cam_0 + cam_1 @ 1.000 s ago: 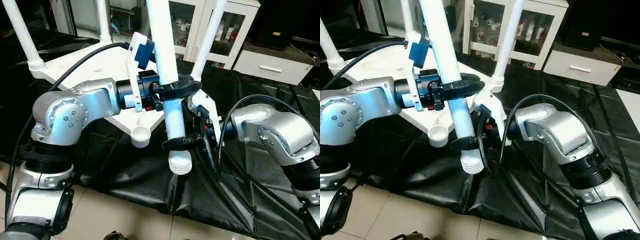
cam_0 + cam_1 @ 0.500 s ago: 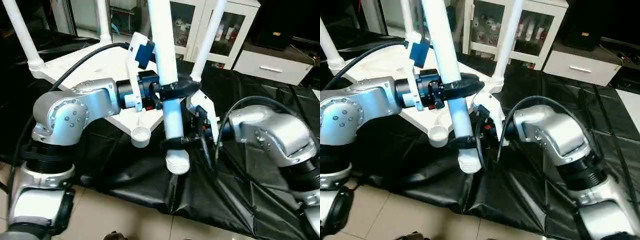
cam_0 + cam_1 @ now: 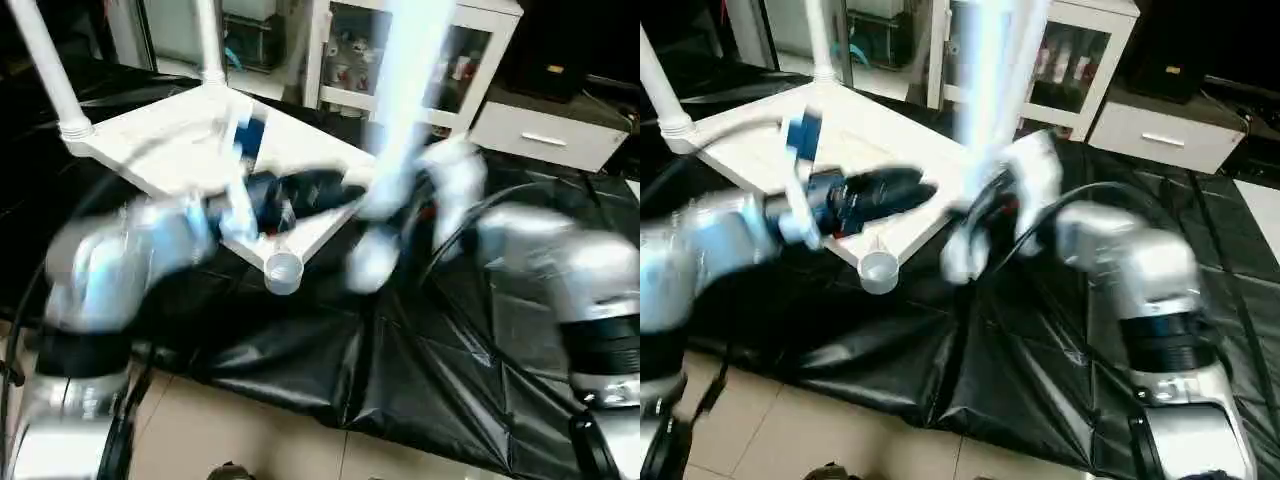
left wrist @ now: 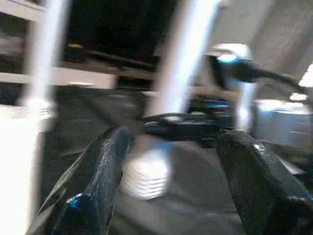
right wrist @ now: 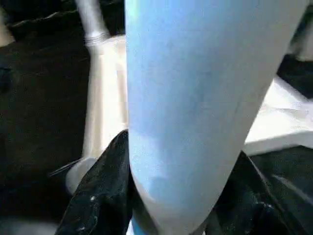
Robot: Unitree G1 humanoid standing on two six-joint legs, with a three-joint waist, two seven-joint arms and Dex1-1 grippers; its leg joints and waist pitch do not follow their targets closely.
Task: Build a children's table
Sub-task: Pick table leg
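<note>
- The table top is white plastic and lies upside down on a black sheet spread over a work table on the pale tiled floor; raised ribs cross its underside.
- Its near corner carries a round open socket, short and cup-like, with no leg in it.
- Three white tube legs stand upright in far corner sockets: one at the left corner, with a ringed collar where it meets the top, another further back, and a third at the right corner.
- A loose leg is a long, smooth white tube, strongly blurred, leaning over the black sheet beside the top's right edge; its lower end is ribbed with several close rings.
- The right gripper has its two black fingers clamped on either side of this loose leg, close above the ribbed end.
- The left gripper has its black fingers spread wide apart with nothing between them; the loose leg stands beyond them, apart from both fingers.
- In the head views the left gripper lies over the table top's near edge, pointing towards the loose leg.
- Behind the work stand a white glass-fronted cabinet and a low white drawer unit.
</note>
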